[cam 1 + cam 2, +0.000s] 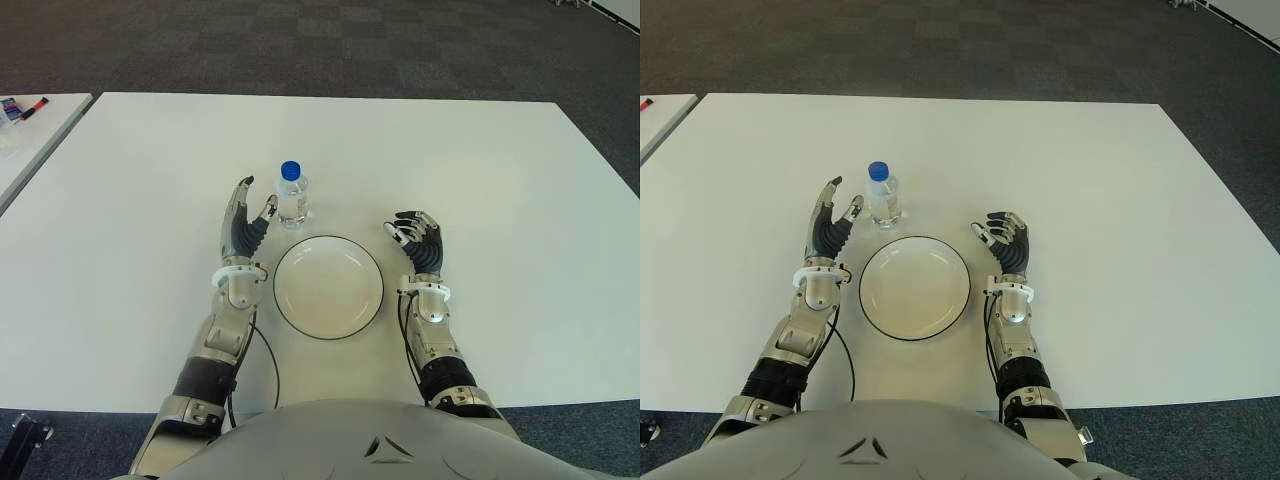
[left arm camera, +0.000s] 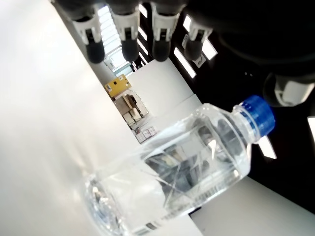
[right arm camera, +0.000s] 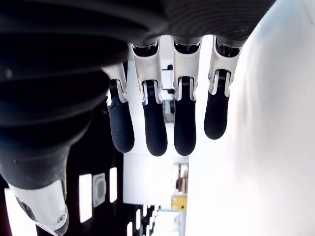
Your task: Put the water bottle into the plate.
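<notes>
Eye views: water bottle (image 1: 292,195) upright on the white counter (image 1: 500,180), at eleven o'clock from the empty plate (image 1: 328,287), just apart from its rim. Left hand (image 1: 244,225) spread wide beside the bottle, holding nothing; right hand (image 1: 420,243) at three o'clock from the plate, half-curled and empty.

Left wrist view: clear ribbed body, blue cap, fingertips (image 2: 127,46) beyond. Best wrapped mid-body and kept vertical.

Right wrist view: nothing held.
</notes>
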You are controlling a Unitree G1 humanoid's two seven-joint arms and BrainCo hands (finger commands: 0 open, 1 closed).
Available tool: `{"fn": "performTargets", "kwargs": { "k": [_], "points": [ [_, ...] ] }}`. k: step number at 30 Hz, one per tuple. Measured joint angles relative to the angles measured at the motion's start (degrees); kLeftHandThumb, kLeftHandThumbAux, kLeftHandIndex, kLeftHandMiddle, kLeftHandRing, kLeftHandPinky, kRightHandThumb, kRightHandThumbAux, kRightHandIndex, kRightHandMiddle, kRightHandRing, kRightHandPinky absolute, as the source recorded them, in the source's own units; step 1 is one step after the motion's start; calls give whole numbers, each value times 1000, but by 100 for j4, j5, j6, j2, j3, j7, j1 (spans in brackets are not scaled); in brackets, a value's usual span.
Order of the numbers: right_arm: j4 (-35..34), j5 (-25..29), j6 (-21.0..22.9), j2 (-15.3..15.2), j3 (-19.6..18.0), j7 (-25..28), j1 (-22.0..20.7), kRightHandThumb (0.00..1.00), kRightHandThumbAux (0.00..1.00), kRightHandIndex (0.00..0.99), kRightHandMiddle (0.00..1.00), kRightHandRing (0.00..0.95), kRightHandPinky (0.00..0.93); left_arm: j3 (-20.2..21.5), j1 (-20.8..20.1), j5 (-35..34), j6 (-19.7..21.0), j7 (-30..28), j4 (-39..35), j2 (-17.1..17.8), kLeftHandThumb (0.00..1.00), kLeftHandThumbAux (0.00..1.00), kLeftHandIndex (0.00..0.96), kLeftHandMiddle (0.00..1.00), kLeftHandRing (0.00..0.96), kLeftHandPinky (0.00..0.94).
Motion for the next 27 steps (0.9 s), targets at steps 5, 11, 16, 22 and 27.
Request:
{"fn": "performTargets", "kwargs": {
  "k": [5,11,16,22,27],
  "points": [
    [16,12,-1,5,-10,6,-5,695,724,415,413,412,406,20,-9,-99,-350,6,199,1,342,403,0,0,29,126],
    [46,11,-2,6,-15,0,-27,695,724,415,414,418,416,90,-45,-267,-676,5,398,1,347,429,0,0,17,92],
    [62,10,-2,6,-16,-6,-32,695,724,416,414,420,410,147,-87,-397,-768,-33,430,3,360,449,0,0,3,75],
    [55,10,-2,10,-15,-5,-30,694,725,416,412,415,403,124,-119,-246,-719,-7,473,31,287,505,0,0,3,23],
    [42,9,-1,11,-13,-7,-28,694,724,416,410,410,396,-71,-156,461,-470,332,485,207,175,512,0,25,25,3]
  ]
}}
